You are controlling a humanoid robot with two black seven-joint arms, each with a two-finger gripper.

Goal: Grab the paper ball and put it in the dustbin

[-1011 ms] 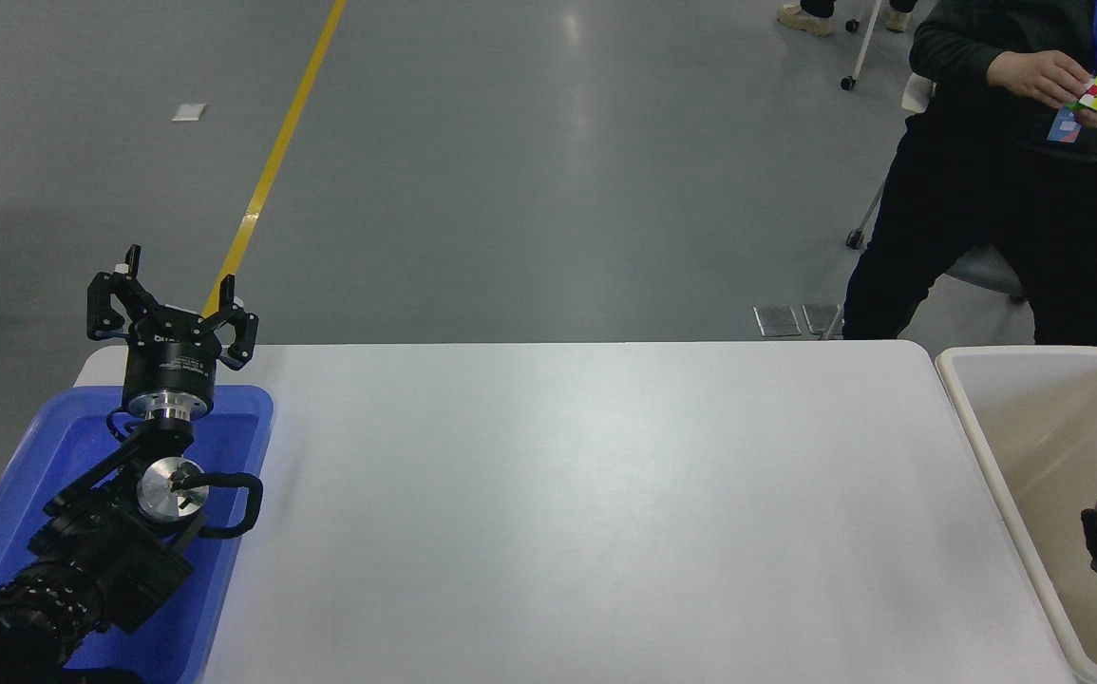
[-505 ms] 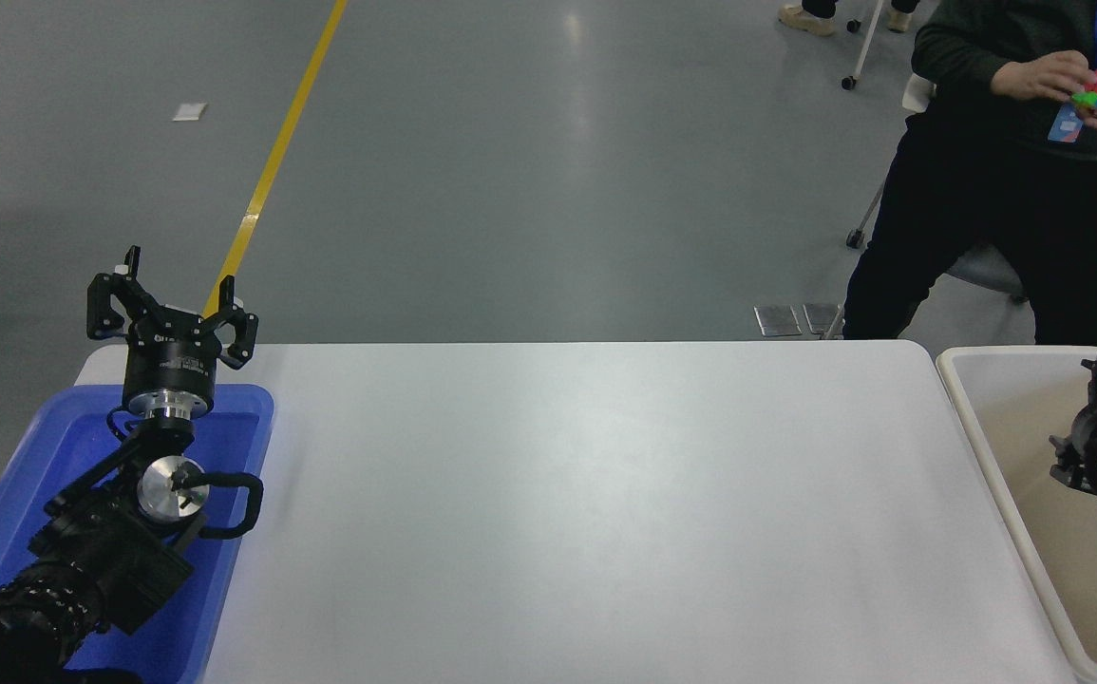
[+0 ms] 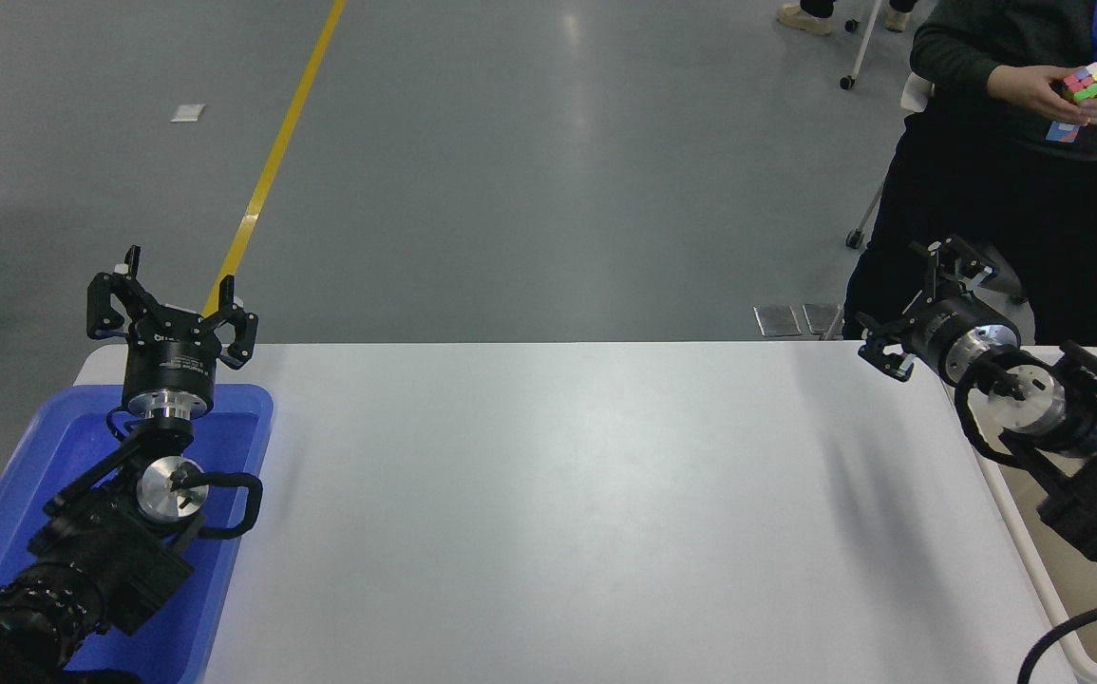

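Observation:
The paper ball is out of view. The dustbin (image 3: 1070, 570), off-white with beige inside, stands off the table's right edge, partly hidden by my right arm. My right gripper (image 3: 918, 304) is open and empty, held above the table's far right corner, just left of the dustbin. My left gripper (image 3: 168, 309) is open and empty, parked level over the far end of the blue tray at the lower left.
A shallow bright blue tray (image 3: 26, 494) lies at the table's left edge under my left arm. A person (image 3: 1013, 180) sits beyond the far right corner, handling a coloured cube (image 3: 1087, 83). The white table (image 3: 557, 513) spans the middle.
My right arm has risen out of the dustbin and swung left and forward, so its gripper now hangs over the table's far right corner. The left arm has not moved.

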